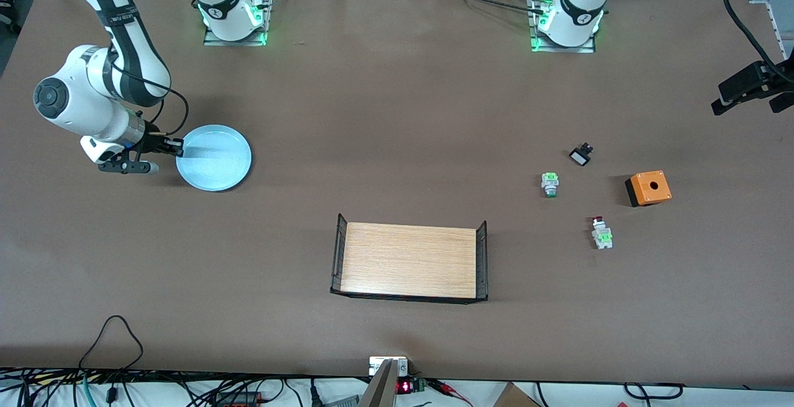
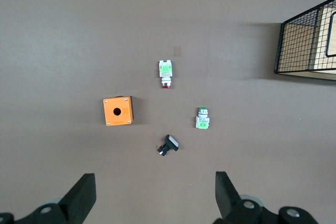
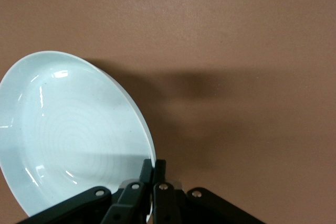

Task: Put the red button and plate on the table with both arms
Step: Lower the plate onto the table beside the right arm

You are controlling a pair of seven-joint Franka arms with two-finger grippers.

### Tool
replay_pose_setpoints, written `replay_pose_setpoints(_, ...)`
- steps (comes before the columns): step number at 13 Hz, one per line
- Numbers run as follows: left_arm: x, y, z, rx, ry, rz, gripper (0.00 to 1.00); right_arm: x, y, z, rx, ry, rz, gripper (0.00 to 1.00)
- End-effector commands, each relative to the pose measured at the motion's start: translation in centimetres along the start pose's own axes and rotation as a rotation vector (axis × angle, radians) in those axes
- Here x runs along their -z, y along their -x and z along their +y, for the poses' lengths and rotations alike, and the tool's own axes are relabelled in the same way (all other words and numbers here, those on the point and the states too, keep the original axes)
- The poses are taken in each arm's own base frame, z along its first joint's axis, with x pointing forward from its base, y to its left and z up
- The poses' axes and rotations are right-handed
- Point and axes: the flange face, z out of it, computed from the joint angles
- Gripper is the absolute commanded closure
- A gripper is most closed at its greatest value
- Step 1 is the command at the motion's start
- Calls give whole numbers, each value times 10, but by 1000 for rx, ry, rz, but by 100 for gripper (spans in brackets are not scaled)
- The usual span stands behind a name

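The light blue plate [image 1: 214, 157] [image 3: 73, 129] is toward the right arm's end of the table. My right gripper [image 1: 175, 145] [image 3: 154, 165] is shut on its rim, and the plate sits tilted with a shadow on the brown table [image 1: 397, 115] beneath it. The red button [image 1: 600, 231] [image 2: 166, 72], with a dark red cap and a green block, lies on the table toward the left arm's end. My left gripper [image 1: 747, 104] [image 2: 155, 182] hangs open and empty, high over that end of the table.
A green-white part [image 1: 549, 183] [image 2: 202, 118], a small black piece [image 1: 581, 155] [image 2: 168, 145] and an orange box [image 1: 648, 188] [image 2: 117, 110] lie around the red button. A wooden tray with black mesh ends [image 1: 409, 260] [image 2: 310, 45] stands mid-table, nearer the front camera.
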Motion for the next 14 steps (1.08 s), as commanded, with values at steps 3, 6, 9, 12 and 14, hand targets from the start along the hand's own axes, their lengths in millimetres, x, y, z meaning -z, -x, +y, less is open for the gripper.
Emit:
replay_pose_setpoints(3, -7, -17, -1, -21, 9, 52, 0, -16, 10, 10, 10, -4, 8, 76)
replay_pose_setpoints(6, -7, -17, -1, -20, 18, 52, 0, 2, 7, 5, 3, -10, 24, 0)
replay_pose_setpoints(9, -7, -18, 0, -23, 17, 54, 0, 23, -2, -43, -89, -19, 51, 0)
replay_pose_setpoints(12, -7, -19, 1, -24, 19, 61, 0, 38, -10, -81, -108, -29, 80, 0)
replay_pose_setpoints(14, -7, -19, 7, -33, 18, 64, 0, 68, -21, -93, -107, -35, 81, 0)
